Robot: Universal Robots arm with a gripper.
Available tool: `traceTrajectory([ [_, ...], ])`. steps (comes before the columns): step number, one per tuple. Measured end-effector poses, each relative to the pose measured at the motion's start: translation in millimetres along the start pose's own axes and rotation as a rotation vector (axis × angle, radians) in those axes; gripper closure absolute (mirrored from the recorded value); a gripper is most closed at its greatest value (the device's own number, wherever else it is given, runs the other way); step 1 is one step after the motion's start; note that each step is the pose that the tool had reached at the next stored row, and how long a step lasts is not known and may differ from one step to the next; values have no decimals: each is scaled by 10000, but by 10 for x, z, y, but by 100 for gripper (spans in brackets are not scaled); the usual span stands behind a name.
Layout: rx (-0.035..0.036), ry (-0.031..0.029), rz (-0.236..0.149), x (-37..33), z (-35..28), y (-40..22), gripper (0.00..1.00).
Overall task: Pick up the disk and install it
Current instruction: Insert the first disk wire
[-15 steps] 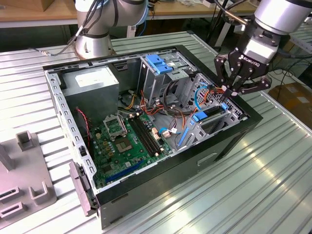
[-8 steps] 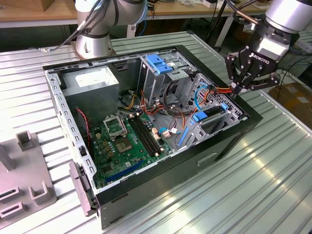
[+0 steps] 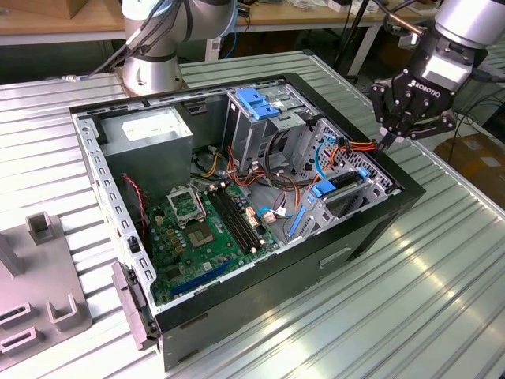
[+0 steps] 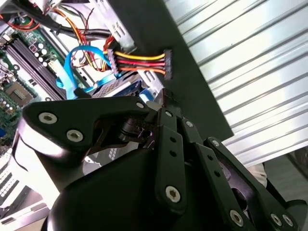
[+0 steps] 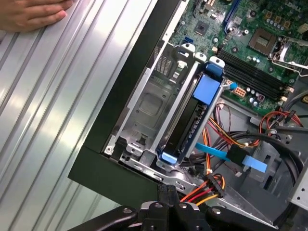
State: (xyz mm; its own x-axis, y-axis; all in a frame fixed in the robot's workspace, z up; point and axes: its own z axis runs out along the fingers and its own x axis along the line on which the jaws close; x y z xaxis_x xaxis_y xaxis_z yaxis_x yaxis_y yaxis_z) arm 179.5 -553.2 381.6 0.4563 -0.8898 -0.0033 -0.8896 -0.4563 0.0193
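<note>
The disk [image 3: 341,194] sits on edge in the drive cage at the corner of the open computer case [image 3: 371,237] on the exterior view's right, dark body between blue rails. In the first wrist view the disk [image 5: 191,126] stands in the metal cage with a blue tab at its end. My gripper [image 3: 387,142] hovers just above that corner, shut, with nothing seen between its fingers. In both wrist views the gripper [image 4: 164,102] [image 5: 166,188] points at the red, yellow and orange power cable connector [image 4: 167,63] [image 5: 215,183], a little short of it.
A light-blue cable [image 4: 72,72] curves beside the disk. A chunky blue latch piece [image 3: 256,103] tops the upper bay. The motherboard [image 3: 205,229] covers part of the case floor. A grey fixture [image 3: 39,300] stands at the exterior view's left. A hand [image 5: 29,14] rests on the ribbed table.
</note>
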Motion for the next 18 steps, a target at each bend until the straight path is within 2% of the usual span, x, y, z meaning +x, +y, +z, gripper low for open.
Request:
traceTrajectory([
  [4,-2,4,-32,12,-1,-80,90],
  [8,-4,10,-170,30,-1,-121,90],
  [18,-3,9,-182,33,-1,-126,90],
])
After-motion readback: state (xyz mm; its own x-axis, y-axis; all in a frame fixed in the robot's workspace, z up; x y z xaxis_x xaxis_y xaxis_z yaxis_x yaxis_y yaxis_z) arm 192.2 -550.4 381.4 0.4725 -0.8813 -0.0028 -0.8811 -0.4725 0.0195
